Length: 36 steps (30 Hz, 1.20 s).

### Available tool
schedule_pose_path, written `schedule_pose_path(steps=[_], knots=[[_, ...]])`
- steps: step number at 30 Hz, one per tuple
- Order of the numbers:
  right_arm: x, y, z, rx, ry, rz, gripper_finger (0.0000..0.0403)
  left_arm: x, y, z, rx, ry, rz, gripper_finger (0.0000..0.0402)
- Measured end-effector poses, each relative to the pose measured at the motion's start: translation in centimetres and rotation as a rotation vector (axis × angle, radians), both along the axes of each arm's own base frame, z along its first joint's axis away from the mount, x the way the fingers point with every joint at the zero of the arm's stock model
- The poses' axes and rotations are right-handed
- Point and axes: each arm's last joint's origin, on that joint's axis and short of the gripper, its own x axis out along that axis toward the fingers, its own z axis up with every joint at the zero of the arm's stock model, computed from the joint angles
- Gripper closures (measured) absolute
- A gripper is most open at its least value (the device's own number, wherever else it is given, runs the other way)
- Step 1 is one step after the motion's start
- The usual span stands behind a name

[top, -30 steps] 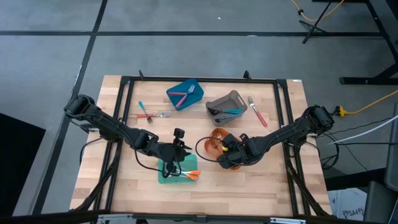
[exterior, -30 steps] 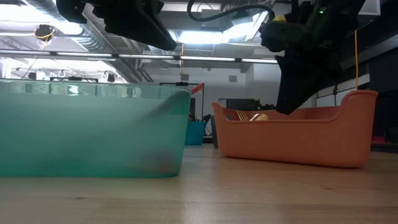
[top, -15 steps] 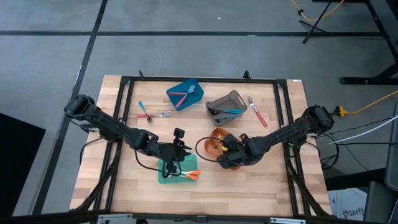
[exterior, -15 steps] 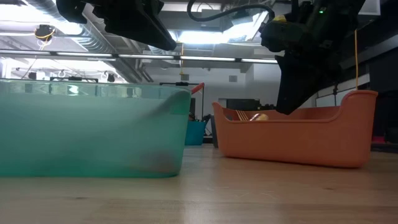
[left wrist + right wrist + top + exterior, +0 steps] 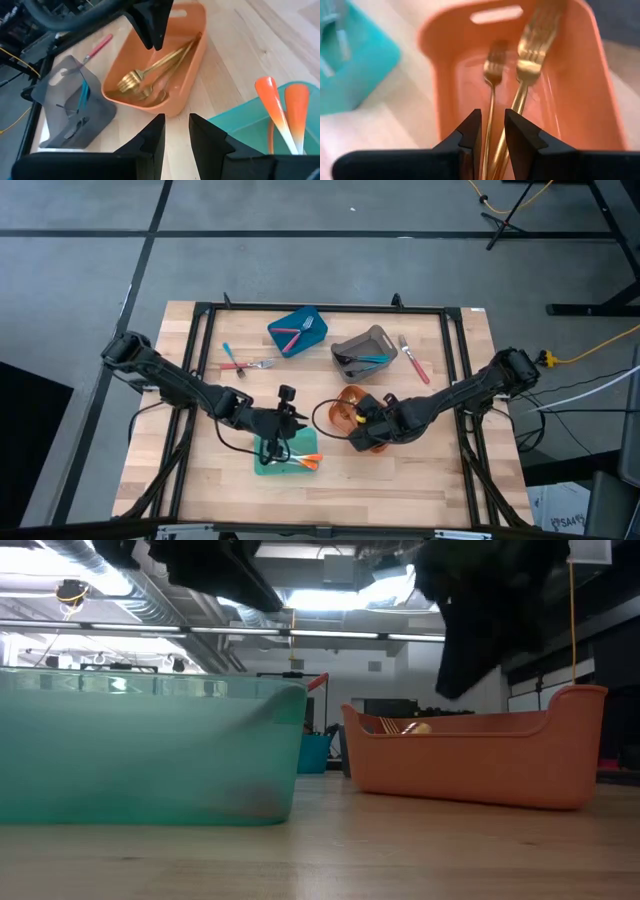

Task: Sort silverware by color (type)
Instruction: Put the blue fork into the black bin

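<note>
The right gripper (image 5: 491, 131) hangs over the orange plastic bin (image 5: 600, 95), its fingers slightly parted and empty; three all-gold metal forks (image 5: 522, 87) lie in the bin directly below and ahead. The left gripper (image 5: 176, 134), narrowly parted and empty, hovers beside the teal plastic bin (image 5: 250, 117) holding orange-handled utensils (image 5: 282, 112).

No readable text or labels, seemingly, anywhere except the handwritten lettering on the white box at the lower right of the high view.

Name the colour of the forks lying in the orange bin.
Gold. The forks show best in the left wrist view, inside the orange bin.
</note>
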Motion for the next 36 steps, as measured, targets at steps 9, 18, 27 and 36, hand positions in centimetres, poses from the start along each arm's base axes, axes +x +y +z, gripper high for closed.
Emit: schedule_pose_path(steps=[9, 18, 27, 36], knots=[[-0.6, -0.5, 5.2, -0.137, -0.022, 0.146, 0.0329, -1.5, 1.6, 3.4, -0.027, -0.113, 0.053, 0.0320], [-1.4, -1.2, 8.9, -0.310, -0.035, 0.220, 0.0329, -3.6, 6.2, 6.5, -0.040, -0.177, 0.191, 0.0320], [-0.7, -2.9, 9.2, -0.319, -0.012, 0.240, 0.0329, -6.1, 11.6, 6.6, -0.089, -0.053, 0.404, 0.0320], [-0.2, -4.6, 9.2, -0.325, 0.011, 0.236, 0.0329, -9.2, 16.2, 4.3, -0.106, 0.294, 0.578, 0.0320]])
